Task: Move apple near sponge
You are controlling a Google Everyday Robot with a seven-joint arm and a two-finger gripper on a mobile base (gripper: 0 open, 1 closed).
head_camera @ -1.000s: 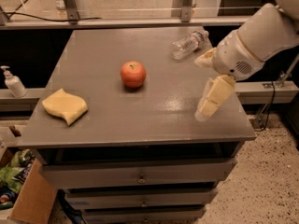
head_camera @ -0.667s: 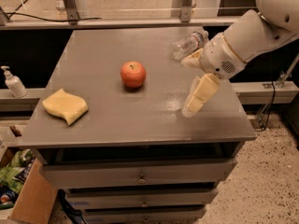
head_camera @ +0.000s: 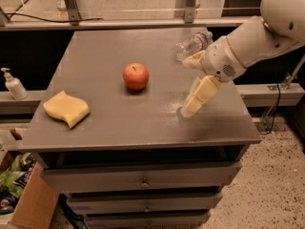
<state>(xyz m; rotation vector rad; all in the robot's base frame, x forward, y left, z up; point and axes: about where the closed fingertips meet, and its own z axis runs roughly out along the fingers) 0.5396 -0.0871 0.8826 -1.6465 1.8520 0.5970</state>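
Note:
The red-orange apple [head_camera: 136,76] stands upright near the middle of the grey table [head_camera: 119,128]. The pale-yellow wavy sponge [head_camera: 66,109] lies flat near the table's left front edge, well apart from the apple. My gripper [head_camera: 186,87] hangs over the table to the right of the apple, about one apple's width away from it. It is open and empty, with its pale yellow fingers [head_camera: 199,95] spread apart and pointing left and down.
A clear plastic bottle [head_camera: 192,44] lies on its side at the back right, just behind my gripper. A soap dispenser [head_camera: 13,85] stands on a ledge left of the table. A cardboard box [head_camera: 28,204] sits on the floor at the lower left.
My gripper has moved left across the table's right side, closer to the apple. The apple, sponge and bottle have not moved.

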